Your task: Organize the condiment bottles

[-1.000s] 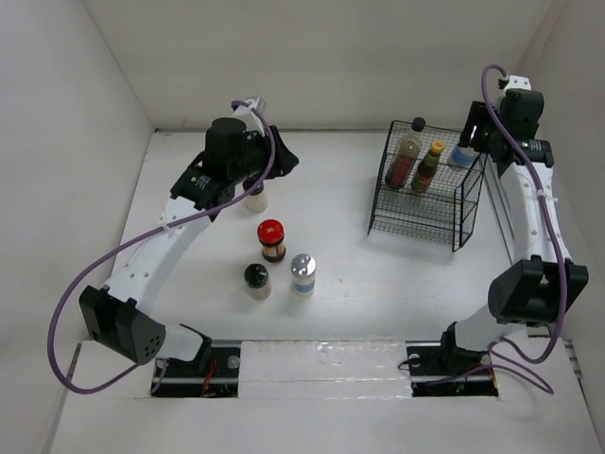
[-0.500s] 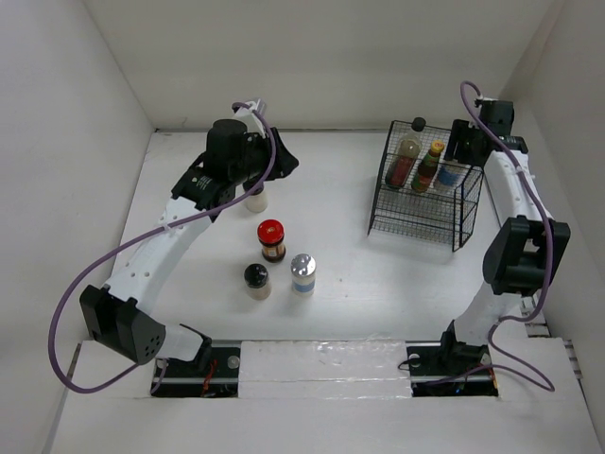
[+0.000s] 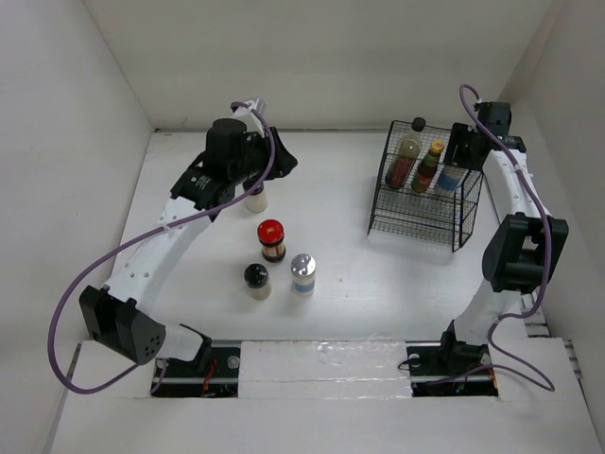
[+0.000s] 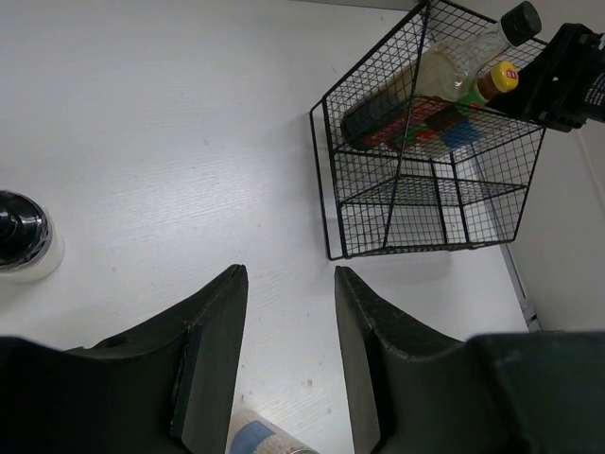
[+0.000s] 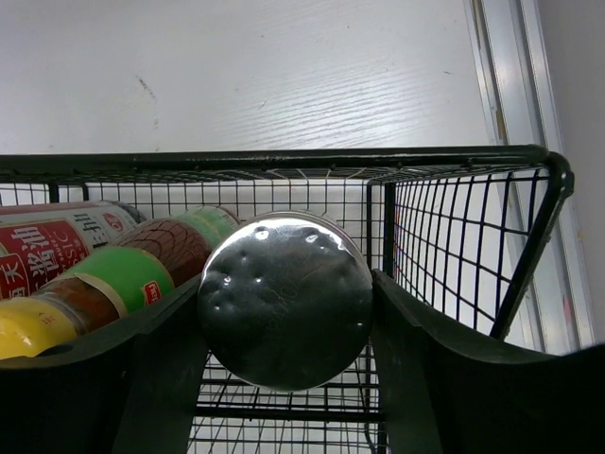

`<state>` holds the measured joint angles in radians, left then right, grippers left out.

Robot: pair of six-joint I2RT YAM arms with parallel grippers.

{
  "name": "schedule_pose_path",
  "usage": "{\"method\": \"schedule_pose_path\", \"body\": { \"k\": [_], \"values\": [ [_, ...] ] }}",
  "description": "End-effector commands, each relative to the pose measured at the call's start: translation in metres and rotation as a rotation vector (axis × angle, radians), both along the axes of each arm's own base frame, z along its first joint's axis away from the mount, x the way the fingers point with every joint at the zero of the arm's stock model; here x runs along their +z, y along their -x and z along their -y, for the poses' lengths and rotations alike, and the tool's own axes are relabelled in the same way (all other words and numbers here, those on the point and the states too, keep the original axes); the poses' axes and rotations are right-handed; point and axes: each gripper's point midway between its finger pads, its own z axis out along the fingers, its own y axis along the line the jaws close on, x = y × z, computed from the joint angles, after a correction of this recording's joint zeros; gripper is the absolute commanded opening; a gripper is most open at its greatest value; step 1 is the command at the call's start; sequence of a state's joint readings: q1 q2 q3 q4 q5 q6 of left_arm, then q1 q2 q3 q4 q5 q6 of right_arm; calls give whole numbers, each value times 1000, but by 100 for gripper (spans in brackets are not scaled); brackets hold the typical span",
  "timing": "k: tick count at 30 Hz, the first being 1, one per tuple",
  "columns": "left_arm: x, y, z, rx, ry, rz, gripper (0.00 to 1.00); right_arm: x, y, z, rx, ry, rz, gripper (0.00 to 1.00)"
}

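My right gripper (image 3: 458, 159) is opening around a silver-capped shaker (image 3: 450, 177) in the top tier of the black wire basket (image 3: 417, 225). In the right wrist view its silver cap (image 5: 285, 298) fills the gap between both fingers. Beside it lie the green-red labelled bottle (image 3: 429, 166) and the tall dark black-capped bottle (image 3: 407, 155). On the table stand a red-lidded jar (image 3: 271, 239), a black-capped pale jar (image 3: 256, 280), a second silver-capped shaker (image 3: 302, 273) and a pale jar (image 3: 256, 199). My left gripper (image 3: 281, 163) hangs open and empty above that pale jar.
The basket stands at the right rear near the right wall; it also shows in the left wrist view (image 4: 425, 203). That view shows a black-capped jar (image 4: 21, 241) at its left edge and a blue-labelled bottle (image 4: 257, 439) at the bottom edge below the fingers.
My right gripper has come down from above the basket and brought the shaker into the top tier. The left arm has not moved.
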<state>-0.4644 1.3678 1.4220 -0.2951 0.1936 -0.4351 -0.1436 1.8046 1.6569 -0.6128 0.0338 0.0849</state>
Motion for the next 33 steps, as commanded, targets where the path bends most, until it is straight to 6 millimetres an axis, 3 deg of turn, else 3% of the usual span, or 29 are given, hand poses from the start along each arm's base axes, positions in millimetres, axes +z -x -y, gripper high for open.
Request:
{"method": "schedule_pose_path", "body": {
  "k": [1, 8, 9, 14, 15, 16, 17, 18, 19, 21, 22, 24, 25, 26, 28, 29, 30, 31, 33],
  "values": [
    [32, -1, -1, 4, 20, 80, 38, 42, -11, 8, -36, 18, 114, 67],
    [35, -3, -3, 6, 6, 100, 38, 85, -8, 6, -29, 23, 197, 81],
    [35, -3, -3, 6, 6, 100, 38, 102, -5, 8, -37, 35, 234, 81],
    [44, -4, -14, 37, -41, 137, 38, 144, 15, 15, -85, 79, 313, 78],
    [46, -6, -17, 51, -59, 149, 38, 151, 17, 6, -73, 85, 337, 73],
    [54, -8, -26, 83, -93, 173, 38, 157, 27, -11, -41, 81, 366, 51],
    [58, -9, -30, 103, -98, 178, 38, 154, 37, -12, -40, 81, 362, 38],
    [60, -10, -34, 119, -113, 186, 38, 163, 38, -37, 14, 73, 420, 24],
    [65, -11, -37, 133, -120, 201, 38, 157, 57, -56, 75, 70, 436, 7],
    [67, -12, -40, 147, -134, 207, 38, 154, 72, -104, 240, 26, 477, 2],
    [67, -12, -40, 147, -134, 207, 36, 154, 81, -143, 354, 0, 500, 2],
    [67, -12, -40, 147, -134, 207, 34, 129, 108, -187, 493, -46, 458, 12],
    [67, -12, -40, 147, -134, 207, 34, 117, 125, -228, 629, -66, 432, 22],
    [71, -12, -40, 148, -129, 215, 33, 107, 138, -246, 720, -46, 413, 43],
    [72, -16, -43, 170, -137, 216, 33, 96, 162, -278, 849, -29, 380, 61],
    [72, -16, -43, 170, -137, 216, 33, 93, 186, -308, 964, -37, 370, 68],
    [72, -16, -43, 167, -144, 220, 33, 84, 197, -322, 1026, -37, 352, 81],
    [72, -16, -43, 167, -144, 220, 35, 82, 217, -342, 1112, -43, 344, 85],
    [72, -17, -45, 176, -147, 221, 39, 65, 234, -362, 1188, -52, 296, 93]
  ]
}}
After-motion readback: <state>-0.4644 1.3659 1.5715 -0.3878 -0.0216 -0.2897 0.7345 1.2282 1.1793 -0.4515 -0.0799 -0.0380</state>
